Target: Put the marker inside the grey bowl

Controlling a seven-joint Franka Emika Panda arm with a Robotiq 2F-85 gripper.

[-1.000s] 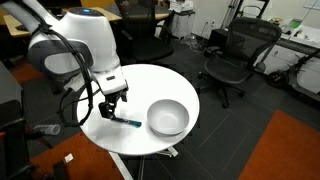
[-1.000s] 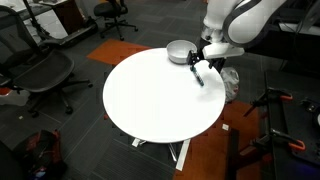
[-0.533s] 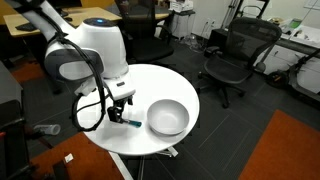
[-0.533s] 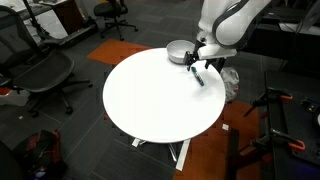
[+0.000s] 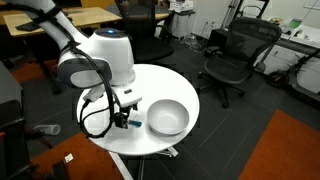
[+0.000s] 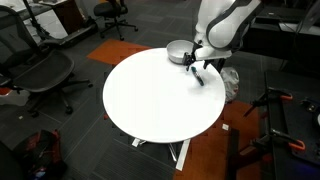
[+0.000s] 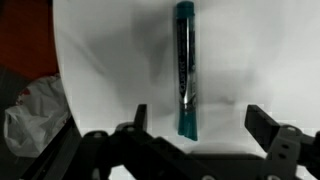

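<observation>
The end effector [image 7: 200, 118] is wide open and holds nothing, one finger on each side of the marker [image 7: 185, 70]. The marker lies flat on the white table [image 5: 172, 80]. In an exterior view it is just left of the grey bowl [image 5: 167, 118].

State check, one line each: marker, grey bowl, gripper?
marker: lying flat on the white table, outside the bowl, not gripped.
grey bowl: upright on the table, empty, beside the marker.
gripper: open, low over the marker with one finger on each side; no contact visible.
</observation>
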